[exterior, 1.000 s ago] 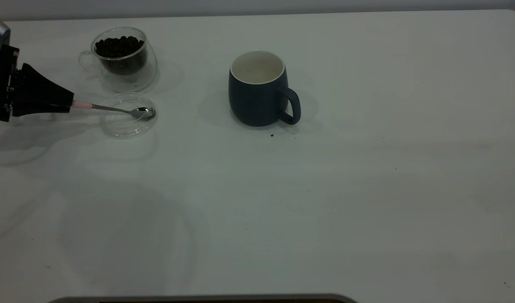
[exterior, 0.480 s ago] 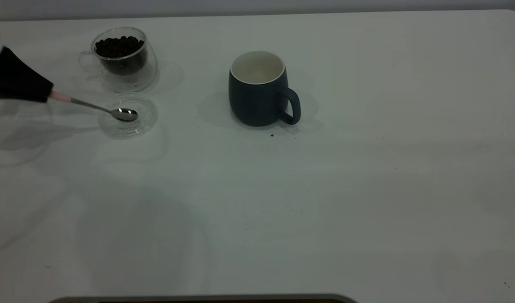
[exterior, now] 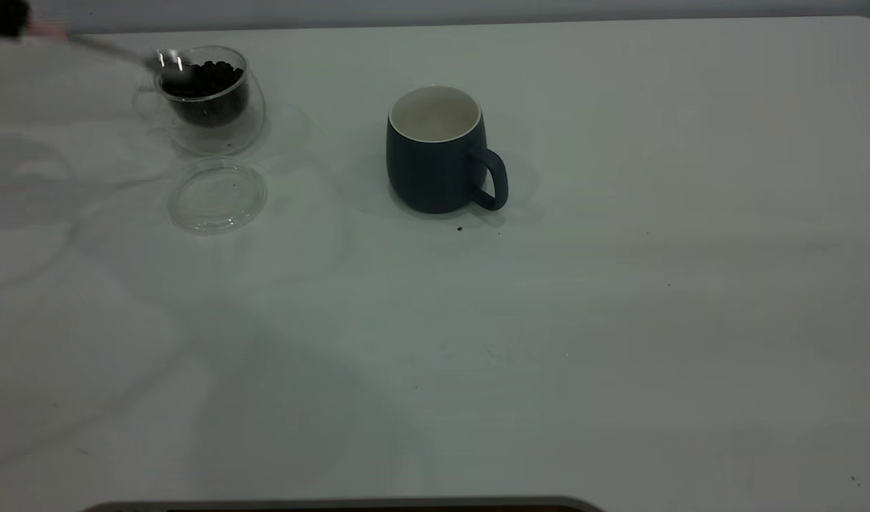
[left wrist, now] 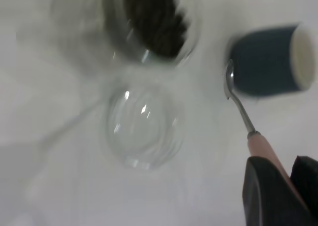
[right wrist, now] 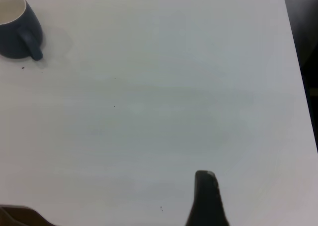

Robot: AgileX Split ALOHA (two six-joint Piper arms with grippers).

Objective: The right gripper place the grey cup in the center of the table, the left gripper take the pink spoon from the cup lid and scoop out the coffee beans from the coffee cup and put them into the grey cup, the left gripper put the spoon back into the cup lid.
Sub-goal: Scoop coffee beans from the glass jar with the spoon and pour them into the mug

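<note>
Left gripper [left wrist: 278, 186] clamps pink spoon [left wrist: 237, 103] over coffee beans [exterior: 202, 77] in coffee cup [exterior: 211, 107]; grey cup [exterior: 438, 151] empty

We see wide bare table [exterior: 620, 320] front & right of the grey cup [exterior: 435, 153]. Far-left corner's tight: coffee cup [exterior: 207, 99], cup lid [exterior: 217, 195] just beside it, pink spoon [exterior: 168, 60] over the cup rim.

likely lab test bench: bare white table [exterior: 620, 320], plain wall behind, staged cups only.
</note>
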